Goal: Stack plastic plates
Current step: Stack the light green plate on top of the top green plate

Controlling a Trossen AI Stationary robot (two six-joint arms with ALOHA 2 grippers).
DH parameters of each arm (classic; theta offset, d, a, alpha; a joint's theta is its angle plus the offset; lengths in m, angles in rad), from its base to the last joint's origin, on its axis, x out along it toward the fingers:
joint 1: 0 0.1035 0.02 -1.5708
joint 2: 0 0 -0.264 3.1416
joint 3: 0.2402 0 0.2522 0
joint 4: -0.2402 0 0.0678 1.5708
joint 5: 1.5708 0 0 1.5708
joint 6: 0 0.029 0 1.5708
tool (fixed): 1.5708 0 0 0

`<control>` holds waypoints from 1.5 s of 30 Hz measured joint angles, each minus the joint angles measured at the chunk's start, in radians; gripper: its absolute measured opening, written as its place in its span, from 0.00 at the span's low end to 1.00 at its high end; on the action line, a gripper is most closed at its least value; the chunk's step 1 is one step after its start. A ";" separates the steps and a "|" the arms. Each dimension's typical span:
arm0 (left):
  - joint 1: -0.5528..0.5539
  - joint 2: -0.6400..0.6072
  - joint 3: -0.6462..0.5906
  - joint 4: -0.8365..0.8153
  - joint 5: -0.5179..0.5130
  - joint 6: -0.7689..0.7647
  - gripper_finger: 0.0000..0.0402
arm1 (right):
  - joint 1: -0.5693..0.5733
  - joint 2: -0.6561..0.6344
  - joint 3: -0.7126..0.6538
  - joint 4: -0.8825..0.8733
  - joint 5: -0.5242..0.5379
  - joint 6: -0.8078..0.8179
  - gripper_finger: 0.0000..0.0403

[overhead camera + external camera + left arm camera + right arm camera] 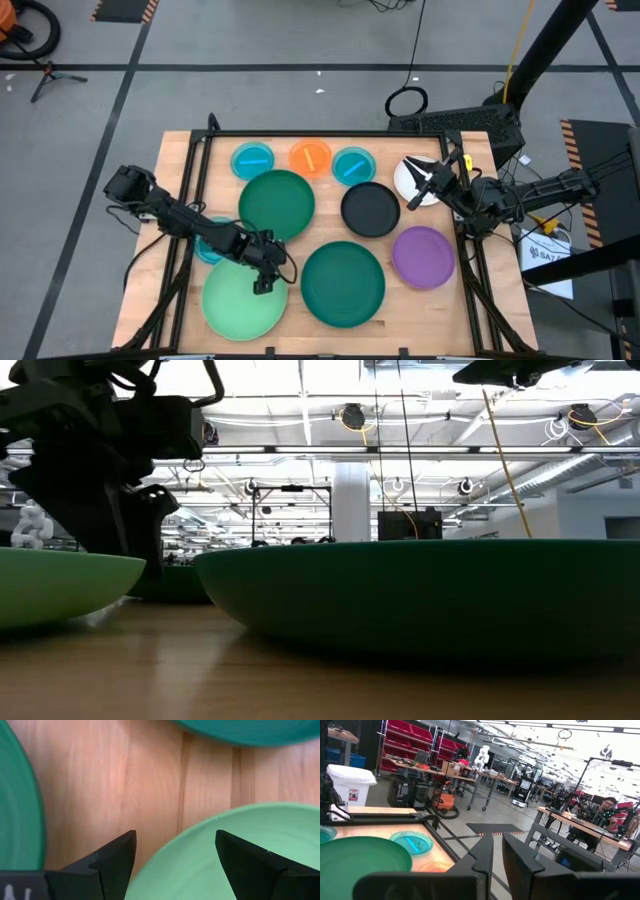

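Pincer on my left arm [263, 284] hangs spread over the upper right rim of the large light green round plastic plate [240, 298], rim lined up in the gap between my 2 dark fingers [112, 862]. Nothing pinched yet. To do this step well I judge I should drop straight down so 1 finger goes inside the rim and 1 outside, bite only the lip, then lift level so the plate does not tip or drag across the wood. Nearest risk: 2 large dark green round plastic plates, 1 at table front centre [343, 284] just beside my fingers, 1 toward the back [277, 204]; clipping either would shove it.

My right pincer [425, 187] waits raised by the white round plastic plate [407, 176] at the right rear, fingers nearly pressed together, holding nothing.

Other task plates: medium black round plate [370, 209] mid table, medium purple round plate [423, 256] right front, 2 small translucent blue plates [253, 159] [352, 165] and 1 small orange plate [311, 156] along the back, 1 more bluish plate [210, 245] mostly hidden under my left arm. All lie single, no stack yet.

Surface: pale wooden tabletop [180, 180] with a dark frame, flat and smooth-looking, likely slippery for plates. Room: open workshop, red shelving [410, 740], benches, a person seated at a far desk [607, 807], well apart.
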 joint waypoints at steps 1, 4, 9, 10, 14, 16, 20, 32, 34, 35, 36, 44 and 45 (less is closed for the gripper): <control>-0.002 0.000 0.000 -0.003 0.000 0.000 0.69 | 0.000 0.000 0.000 0.000 0.000 0.000 0.08; -0.003 0.000 0.000 0.001 0.000 -0.001 0.69 | 0.000 0.000 0.000 0.000 0.000 0.000 0.08; -0.008 0.000 0.000 0.001 0.000 -0.003 0.69 | 0.000 0.000 0.000 0.000 0.000 0.000 0.08; -0.009 0.000 0.000 0.002 0.001 -0.003 0.69 | 0.000 0.000 0.000 0.000 0.000 0.001 0.08; -0.008 0.000 0.053 -0.033 -0.006 0.014 0.69 | 0.000 0.000 0.000 0.000 0.000 0.002 0.08; -0.008 -0.002 0.108 -0.084 -0.013 0.043 0.69 | 0.000 0.000 0.000 0.000 0.000 0.002 0.08; -0.009 -0.002 0.206 -0.242 -0.019 0.083 0.69 | 0.000 0.000 0.000 0.000 0.000 0.003 0.08; -0.007 -0.002 0.265 -0.435 0.027 0.328 0.69 | 0.000 0.000 0.000 0.000 0.000 0.005 0.08; 0.004 0.009 0.265 -0.423 0.027 0.359 0.69 | 0.000 0.000 0.000 0.001 0.000 0.005 0.08; 0.012 0.020 0.265 -0.415 0.029 0.374 0.69 | 0.000 0.000 0.000 0.001 0.000 0.005 0.08; 0.017 0.033 0.266 -0.414 0.034 0.388 0.69 | 0.000 0.000 0.000 0.001 0.000 0.005 0.08; 0.034 0.116 0.265 -0.411 0.112 0.472 0.69 | 0.000 0.000 0.000 0.001 0.000 0.003 0.08; 0.034 0.116 0.265 -0.410 0.113 0.476 0.69 | 0.000 0.000 0.000 0.001 0.000 0.003 0.08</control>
